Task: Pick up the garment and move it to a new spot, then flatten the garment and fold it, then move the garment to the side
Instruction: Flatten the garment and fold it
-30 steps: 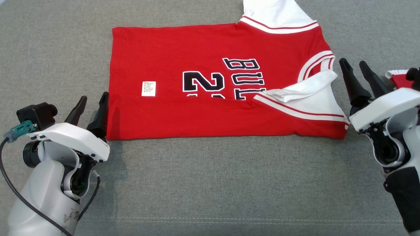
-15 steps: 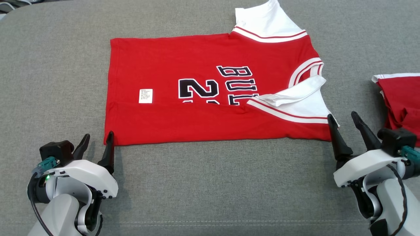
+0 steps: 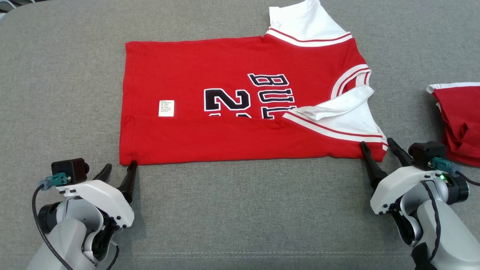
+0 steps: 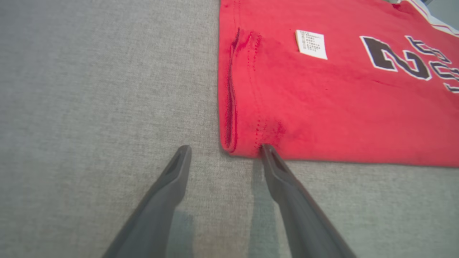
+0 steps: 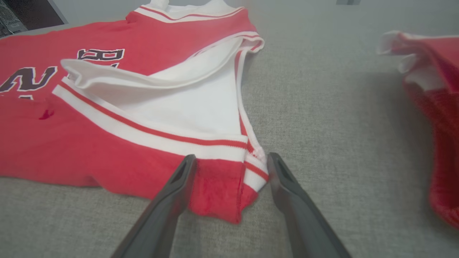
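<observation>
A red jersey-style garment (image 3: 232,135) with white sleeves and dark lettering lies flat on the grey cloth surface, its near long edge folded over. My left gripper (image 3: 120,165) stands open at the near left corner; in the left wrist view that corner of the garment (image 4: 322,100) lies just ahead of the left gripper (image 4: 225,147), the right finger touching the hem. My right gripper (image 3: 376,142) is open at the near right corner. In the right wrist view the right gripper (image 5: 231,157) straddles the red-and-white corner of the garment (image 5: 107,143).
A second red and white garment (image 3: 459,120) lies bunched at the right edge, close to my right arm; it appears as the bunched garment (image 5: 437,107) in the right wrist view. The grey padded surface (image 3: 240,210) stretches wide in front of the shirt, with a stitched seam near me.
The head camera has tilted. Both grippers have dropped from beside the shirt's ends to its near corners; the right one has slid in around its corner. Both stay open.
</observation>
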### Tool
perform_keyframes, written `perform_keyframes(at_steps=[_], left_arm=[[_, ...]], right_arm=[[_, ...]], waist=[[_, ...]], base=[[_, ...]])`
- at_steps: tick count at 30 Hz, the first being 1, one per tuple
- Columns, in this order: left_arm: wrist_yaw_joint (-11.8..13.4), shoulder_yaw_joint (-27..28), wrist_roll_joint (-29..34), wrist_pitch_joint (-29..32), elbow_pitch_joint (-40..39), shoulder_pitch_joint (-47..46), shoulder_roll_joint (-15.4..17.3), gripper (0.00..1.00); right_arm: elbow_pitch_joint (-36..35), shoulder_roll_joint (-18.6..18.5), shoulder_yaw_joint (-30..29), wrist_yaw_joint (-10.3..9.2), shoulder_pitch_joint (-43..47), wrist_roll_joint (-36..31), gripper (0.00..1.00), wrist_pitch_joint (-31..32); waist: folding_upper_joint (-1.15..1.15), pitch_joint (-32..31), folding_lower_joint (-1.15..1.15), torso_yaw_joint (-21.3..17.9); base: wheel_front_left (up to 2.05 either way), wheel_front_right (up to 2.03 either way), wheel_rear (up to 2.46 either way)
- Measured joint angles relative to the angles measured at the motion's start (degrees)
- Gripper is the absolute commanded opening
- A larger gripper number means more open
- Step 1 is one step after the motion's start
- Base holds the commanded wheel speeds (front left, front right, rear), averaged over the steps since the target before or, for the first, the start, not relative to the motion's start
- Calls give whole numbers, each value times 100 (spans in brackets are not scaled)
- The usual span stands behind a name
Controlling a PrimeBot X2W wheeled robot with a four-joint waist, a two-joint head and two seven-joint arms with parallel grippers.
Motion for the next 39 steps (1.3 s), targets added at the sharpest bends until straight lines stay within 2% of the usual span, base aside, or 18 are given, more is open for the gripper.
perform_keyframes(at_steps=[8,9,10,11,12,13,17,24,28,32,35,36,39], left_arm=[[-328,-14,-264,325,360,-303,-22,100],[-367,-13,-290,341,376,-332,-22,95],[-419,-10,-338,341,378,-340,-27,51],[-443,-11,-382,341,383,-342,-31,3],[-468,-7,-400,338,383,-342,-31,0],[-495,-4,-430,338,382,-342,-34,0],[-592,-42,-495,370,327,-322,-85,0],[-583,-65,-536,439,-77,-24,13,0],[-481,-10,-588,543,-535,391,211,0],[-271,51,-680,650,-1167,977,403,0],[-76,114,-740,773,-1655,1425,538,0],[-76,114,-740,773,-1655,1425,538,0],[131,187,-823,882,-2076,1737,605,0]], right_arm=[[477,52,12,10,-339,-199,100,176],[523,73,13,10,-375,-199,100,220],[536,87,16,9,-401,-194,97,255],[547,86,24,9,-423,-193,42,278],[565,86,36,9,-447,-174,7,297],[572,91,51,9,-467,-108,0,304],[568,124,113,32,-473,31,0,333],[274,-23,168,33,-303,387,0,431],[-367,-133,69,33,202,655,0,593],[-1285,-237,-185,33,1009,767,0,892],[-2024,-178,-455,33,1736,768,0,1202],[-2024,-178,-455,33,1736,768,0,1202],[-2698,14,-775,33,2402,693,0,1479]], waist=[[0,32,0,-14],[0,35,0,-16],[0,38,0,-17],[0,39,0,-14],[0,39,0,-11],[0,39,0,-8],[0,29,0,16],[0,7,0,74],[0,-23,0,113],[0,-79,0,126],[0,-132,0,129],[0,-132,0,129],[0,-142,0,150]], base=[[0,0,0],[0,0,0],[0,0,0],[0,0,0],[0,0,0],[0,0,0],[0,0,0],[0,0,0],[0,0,0],[0,0,0],[0,0,0],[0,0,0],[0,0,0]])
